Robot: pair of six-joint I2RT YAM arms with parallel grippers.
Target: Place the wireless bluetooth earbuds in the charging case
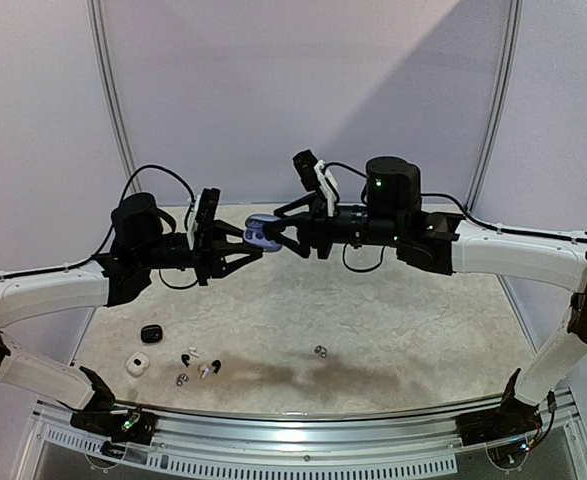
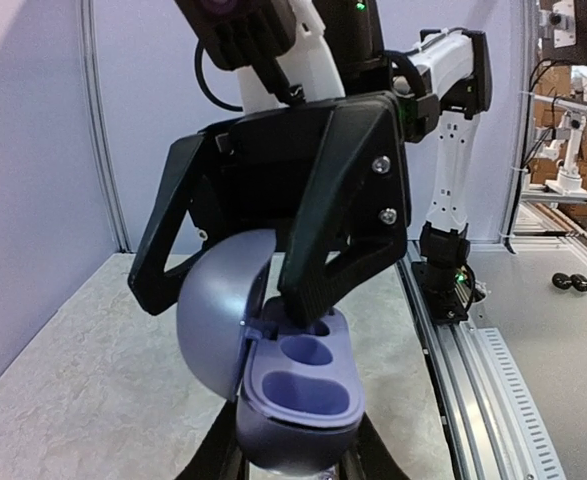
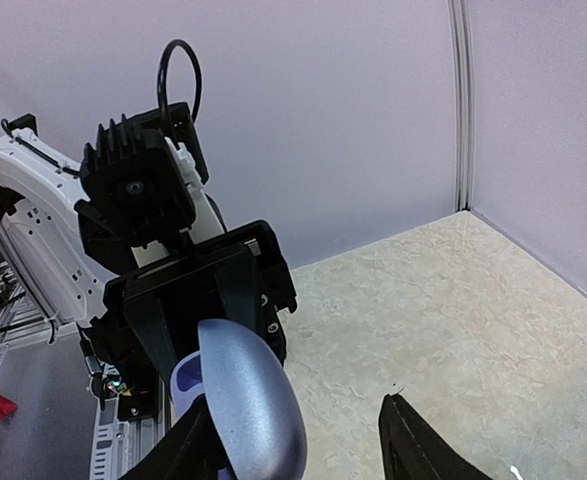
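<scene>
Above table (image 1: 403, 320), left claw (image 1: 252, 241) level, clamping case (image 1: 264, 232), right claw (image 1: 285, 236) opposite, spread

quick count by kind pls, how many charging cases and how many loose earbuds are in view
charging cases: 3 (lavender case, open and held up in the air; black case; white case)
loose earbuds: 6 as far as the top view shows, five clustered near the cases and a lone earbud apart
total: 9
</scene>
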